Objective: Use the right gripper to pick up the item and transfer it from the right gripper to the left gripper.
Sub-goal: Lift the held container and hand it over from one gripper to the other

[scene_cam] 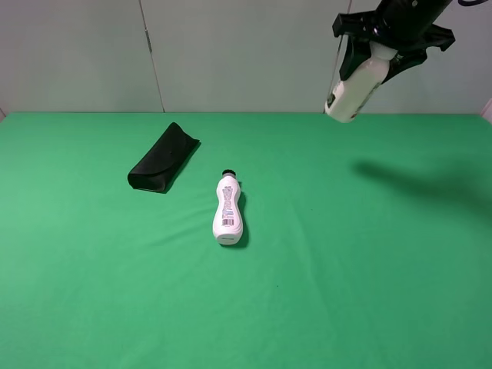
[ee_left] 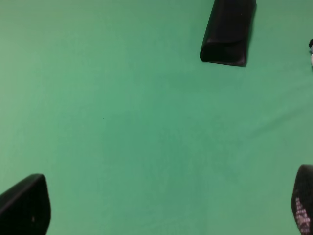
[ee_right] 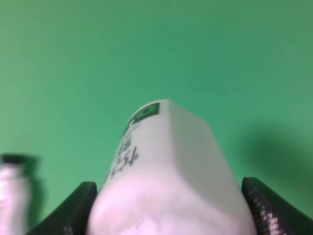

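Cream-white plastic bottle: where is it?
The stout cream-white plastic bottle hangs upper right in the exterior high view, held by the right gripper above the green table.

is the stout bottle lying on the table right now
No, the right gripper holds the stout bottle in the air above the green table.

The right claw [scene_cam: 377,65] grips the item [scene_cam: 352,94] — seemingly by its cap end — high above the table [scene_cam: 346,269].

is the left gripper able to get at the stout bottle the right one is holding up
Probably yes, once it travels over: the left gripper is open and empty, and the bottle hangs in open air from the right gripper, lower body exposed.
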`<state>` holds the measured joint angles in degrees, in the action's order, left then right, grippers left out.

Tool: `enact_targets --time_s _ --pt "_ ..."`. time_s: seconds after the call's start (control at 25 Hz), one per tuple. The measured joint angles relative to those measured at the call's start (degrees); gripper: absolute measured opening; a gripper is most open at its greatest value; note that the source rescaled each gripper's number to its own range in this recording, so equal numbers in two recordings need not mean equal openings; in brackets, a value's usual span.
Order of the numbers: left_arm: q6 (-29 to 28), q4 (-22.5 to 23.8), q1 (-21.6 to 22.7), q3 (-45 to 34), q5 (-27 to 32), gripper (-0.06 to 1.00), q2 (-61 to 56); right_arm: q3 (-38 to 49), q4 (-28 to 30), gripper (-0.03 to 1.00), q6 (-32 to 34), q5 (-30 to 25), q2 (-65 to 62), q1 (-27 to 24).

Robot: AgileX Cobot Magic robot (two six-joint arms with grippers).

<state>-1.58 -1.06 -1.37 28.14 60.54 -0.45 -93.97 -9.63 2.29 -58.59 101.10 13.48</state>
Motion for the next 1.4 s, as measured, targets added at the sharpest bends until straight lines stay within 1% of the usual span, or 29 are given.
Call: enact_targets --time_s 0.12,0.24,0.44,0.52,0.68,0.84,1.04,1.24,1.4 --pt "0.00 0.00 0.00 0.00 0.00 1.00 0.00 4.53 -5.02 0.03 -3.64 2.04 -3.77 0.00" --pt "0.00 0.00 0.00 0.00 0.00 1.00 0.00 9.20 -11.67 0.03 -9.37 4.48 -7.00 0.00" --pt "0.00 0.00 0.00 0.00 0.00 1.00 0.00 16.72 -24.40 0.03 -22.94 7.96 -10.45 0.00" --pt "0.00 0.00 0.00 0.00 0.00 1.00 0.00 19.46 -29.63 0.03 -27.20 9.12 -10.76 0.00" --pt "0.00 0.00 0.00 0.00 0.00 1.00 0.00 23.41 -37.76 0.03 -35.33 11.30 -10.76 0.00" --pt "0.00 0.00 0.00 0.00 0.00 1.00 0.00 24.00 -42.31 0.03 -39.31 12.15 -10.76 0.00" --pt "0.00 0.00 0.00 0.00 0.00 1.00 0.00 24.00 -47.22 0.03 -43.66 11.96 -10.80 0.00" --pt "0.00 0.00 0.00 0.00 0.00 1.00 0.00 24.00 -51.36 0.03 -47.48 10.87 -10.80 0.00" --pt "0.00 0.00 0.00 0.00 0.00 1.00 0.00 24.00 -53.12 0.03 -49.07 10.67 -10.80 0.00"
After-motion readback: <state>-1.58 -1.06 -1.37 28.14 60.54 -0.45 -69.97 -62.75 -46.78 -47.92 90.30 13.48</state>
